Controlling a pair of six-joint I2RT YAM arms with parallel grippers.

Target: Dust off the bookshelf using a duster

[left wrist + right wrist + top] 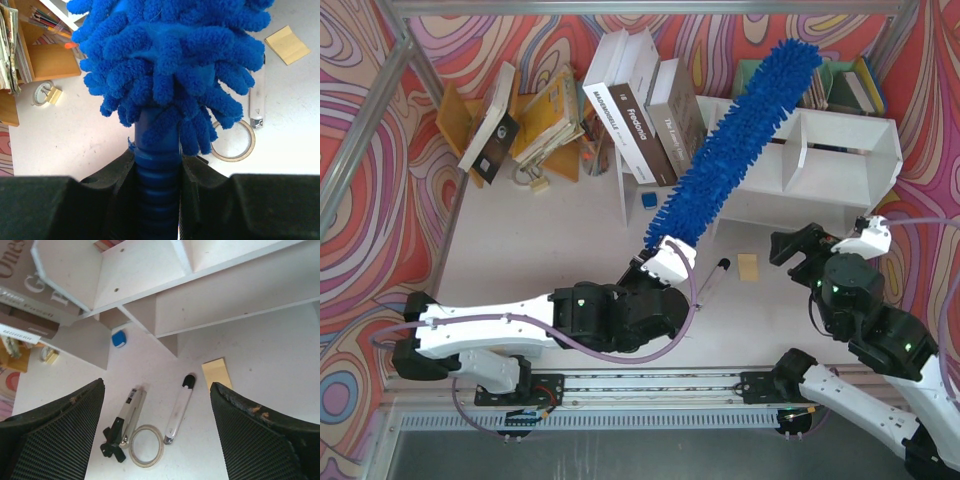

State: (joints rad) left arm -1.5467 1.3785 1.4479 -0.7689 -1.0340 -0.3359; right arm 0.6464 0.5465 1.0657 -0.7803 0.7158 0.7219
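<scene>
The bright-blue fluffy duster (740,140) slants up and to the right from my left gripper (667,258), its shaggy head lying over the left compartment of the white bookshelf (845,150). In the left wrist view my left gripper (157,167) is shut on the duster's ribbed blue handle (157,150), with the head filling the top of that view. My right gripper (798,246) hangs open and empty in front of the bookshelf's right half. In the right wrist view (156,387) its wide-apart jaws face the table, with the bookshelf (225,295) above them.
Several books (640,105) lean against the shelf's left end. An orange-brown stand (555,125) with books is at the back left, and a green rack (850,85) is behind the shelf. A black-and-white utility knife, tape ring (146,446), can opener and yellow note (748,266) lie on the table.
</scene>
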